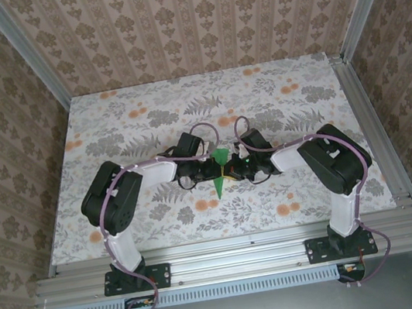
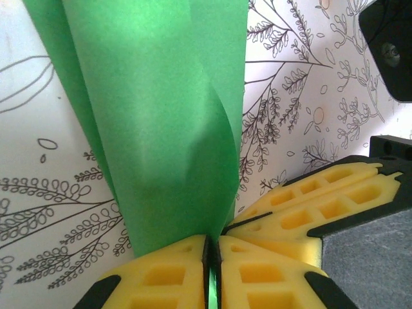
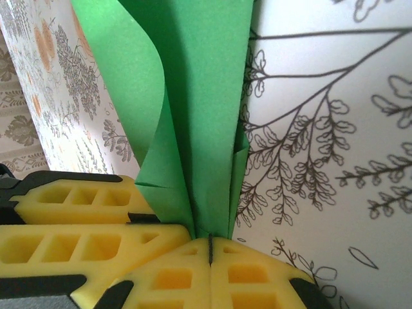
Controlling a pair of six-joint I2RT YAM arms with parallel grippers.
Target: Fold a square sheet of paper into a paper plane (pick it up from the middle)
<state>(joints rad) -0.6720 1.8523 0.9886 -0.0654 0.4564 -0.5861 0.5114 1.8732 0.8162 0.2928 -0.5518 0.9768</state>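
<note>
The green paper plane (image 1: 220, 176) sits at the middle of the flowered surface (image 1: 314, 194), held between both hands. The left hand (image 2: 212, 248) pinches its edge, fingers nearly together; the right hand (image 3: 211, 243), closed tight on the same edge, sits just beside the left.
</note>
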